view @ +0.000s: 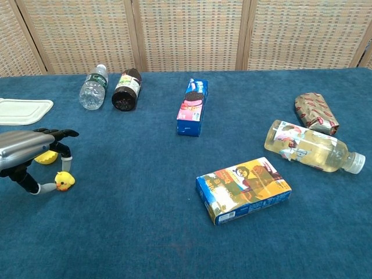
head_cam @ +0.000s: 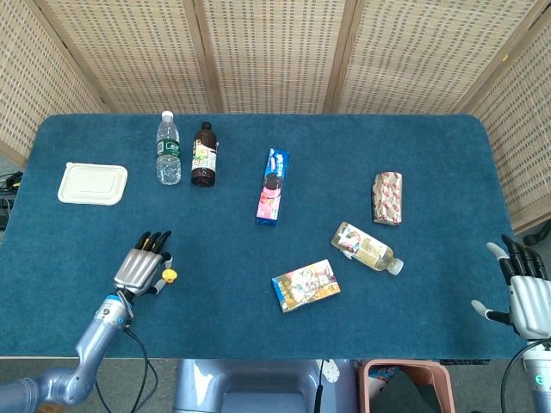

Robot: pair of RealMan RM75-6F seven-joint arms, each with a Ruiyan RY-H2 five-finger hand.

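Observation:
My left hand (head_cam: 142, 262) lies low over the blue table near its front left edge. In the chest view the left hand (view: 26, 152) pinches a small yellow duck (view: 64, 181) between thumb and a fingertip, and the duck still rests on the cloth. A second yellow piece (view: 45, 157) lies half hidden under the fingers. The head view shows the duck (head_cam: 170, 275) just right of the hand. My right hand (head_cam: 527, 292) hangs off the table's right front corner, fingers spread, holding nothing.
A white lidded container (head_cam: 93, 183) sits at the left. A water bottle (head_cam: 168, 148) and a dark bottle (head_cam: 203, 155) lie at the back. A cookie packet (head_cam: 273, 186), a colourful box (head_cam: 306, 285), a lying bottle (head_cam: 366, 248) and a wrapped packet (head_cam: 387, 198) spread rightward.

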